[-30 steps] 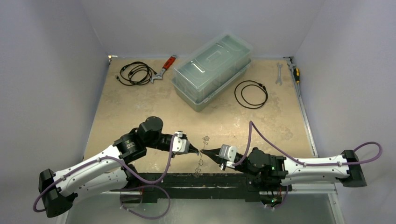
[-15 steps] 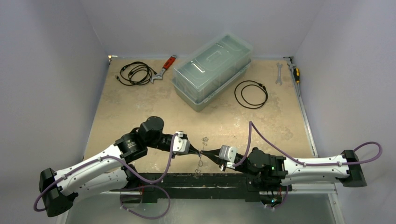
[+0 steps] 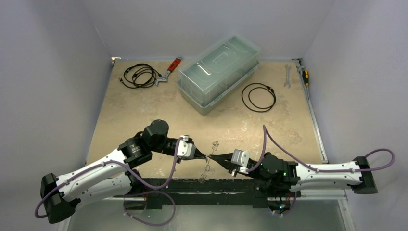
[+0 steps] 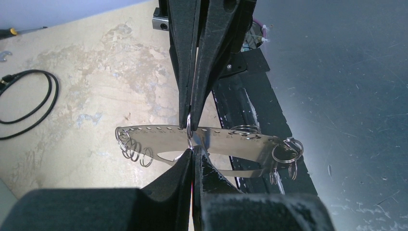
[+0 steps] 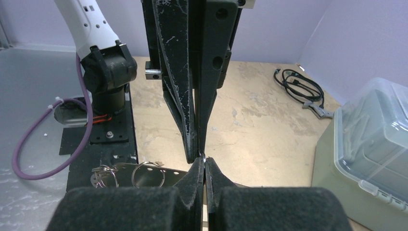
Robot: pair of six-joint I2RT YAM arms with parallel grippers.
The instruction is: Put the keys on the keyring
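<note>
Left gripper (image 4: 192, 156) and right gripper (image 5: 203, 163) both pinched shut on keyring (image 4: 226, 143), tip to tip. Light, stiff, slippery metal; grip flat rim, not dangling split rings (image 4: 136, 150).

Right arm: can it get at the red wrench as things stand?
Probably not. The right gripper is shut on the keyring, tip to tip with the left gripper, and the red wrench lies at the far edge, on the left side.
</note>
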